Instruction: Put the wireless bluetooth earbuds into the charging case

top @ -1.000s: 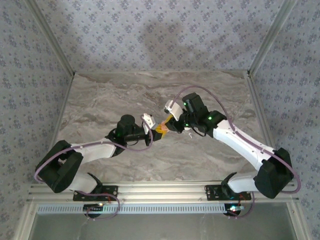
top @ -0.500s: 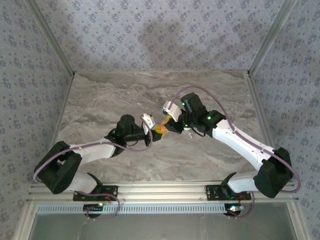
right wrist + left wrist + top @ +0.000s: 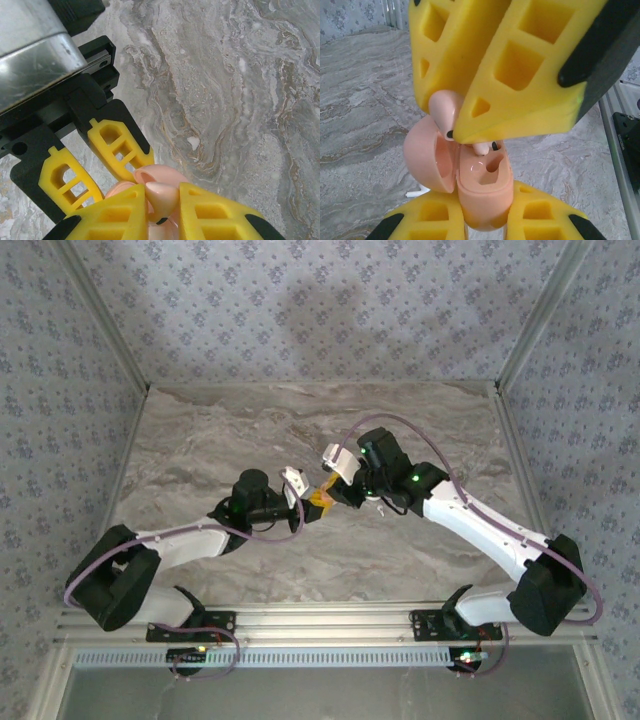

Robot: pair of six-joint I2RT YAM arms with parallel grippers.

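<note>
Firmly gripped open charging case in left gripper at lower centre; pinched 1 earbud in right gripper just above it, long axis roughly vertical, aimed down toward socket.

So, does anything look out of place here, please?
Nothing stands out: the left gripper holds the open salmon-pink round clamshell case, and the right gripper pinches a pale pink plastic earbud above it.
</note>
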